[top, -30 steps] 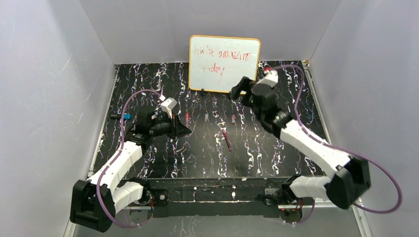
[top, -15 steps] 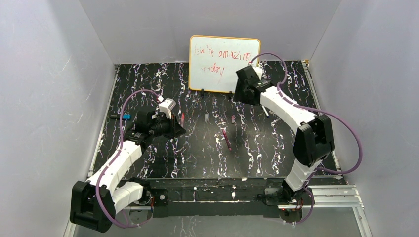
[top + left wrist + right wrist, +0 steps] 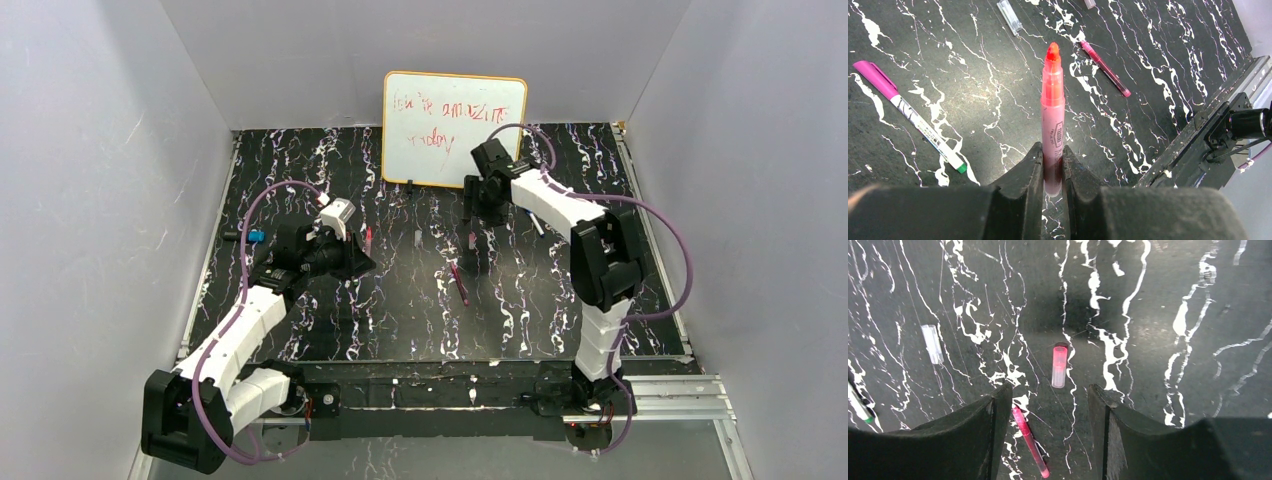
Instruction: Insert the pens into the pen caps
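Note:
My left gripper (image 3: 1052, 165) is shut on a pink pen (image 3: 1053, 110) whose bare red tip points away from the fingers. In the top view this pen (image 3: 367, 240) is held left of centre. My right gripper (image 3: 1050, 395) stands open above the mat and holds nothing. A pink pen cap (image 3: 1059, 366) lies just beyond its fingertips, and the same cap (image 3: 471, 240) sits below the right gripper (image 3: 478, 205) in the top view. A slim magenta pen (image 3: 1030, 440) lies near the left finger (image 3: 993, 425). A clear grey cap (image 3: 932, 343) lies further left.
A whiteboard (image 3: 453, 128) with red writing stands at the back of the black marbled mat (image 3: 330, 310). A white pen with a magenta cap (image 3: 908, 115) lies left of the held pen. A blue object (image 3: 256, 236) sits at the mat's left edge. The metal rail (image 3: 1218, 130) runs along the near side.
The right arm swung left and folded in, bringing its gripper down over the pink cap with its jaws narrower than before. The left gripper shifted slightly, pen still held.

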Robot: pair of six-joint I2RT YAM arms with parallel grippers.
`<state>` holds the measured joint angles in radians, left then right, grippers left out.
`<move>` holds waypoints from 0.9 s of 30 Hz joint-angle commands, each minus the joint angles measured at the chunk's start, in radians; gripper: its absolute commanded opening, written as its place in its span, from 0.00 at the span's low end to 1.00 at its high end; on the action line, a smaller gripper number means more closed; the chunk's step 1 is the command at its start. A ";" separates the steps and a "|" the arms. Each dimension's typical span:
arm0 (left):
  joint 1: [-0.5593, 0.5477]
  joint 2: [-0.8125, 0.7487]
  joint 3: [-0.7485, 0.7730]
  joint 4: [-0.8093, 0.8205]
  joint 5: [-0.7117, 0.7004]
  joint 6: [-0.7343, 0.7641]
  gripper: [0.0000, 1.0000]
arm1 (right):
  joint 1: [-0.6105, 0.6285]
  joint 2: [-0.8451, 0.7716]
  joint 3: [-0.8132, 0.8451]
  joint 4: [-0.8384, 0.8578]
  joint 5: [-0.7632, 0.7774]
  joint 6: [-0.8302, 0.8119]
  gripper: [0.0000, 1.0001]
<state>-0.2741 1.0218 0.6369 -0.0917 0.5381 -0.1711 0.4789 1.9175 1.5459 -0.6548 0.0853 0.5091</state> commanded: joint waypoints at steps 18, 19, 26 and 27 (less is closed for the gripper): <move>0.001 -0.007 0.037 -0.037 0.003 0.030 0.00 | 0.039 0.145 0.050 0.070 -0.023 -0.084 0.49; 0.001 -0.006 0.039 -0.038 0.002 0.031 0.00 | 0.039 0.155 0.058 0.066 -0.014 -0.085 0.48; 0.001 -0.006 0.040 -0.042 -0.001 0.033 0.00 | 0.039 0.190 0.076 0.050 0.022 -0.087 0.45; 0.001 -0.005 0.040 -0.042 -0.002 0.034 0.00 | 0.039 0.190 0.075 0.052 0.022 -0.087 0.45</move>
<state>-0.2741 1.0214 0.6369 -0.1139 0.5369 -0.1532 0.5182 2.0975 1.5833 -0.6025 0.0795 0.4362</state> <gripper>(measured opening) 0.120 0.449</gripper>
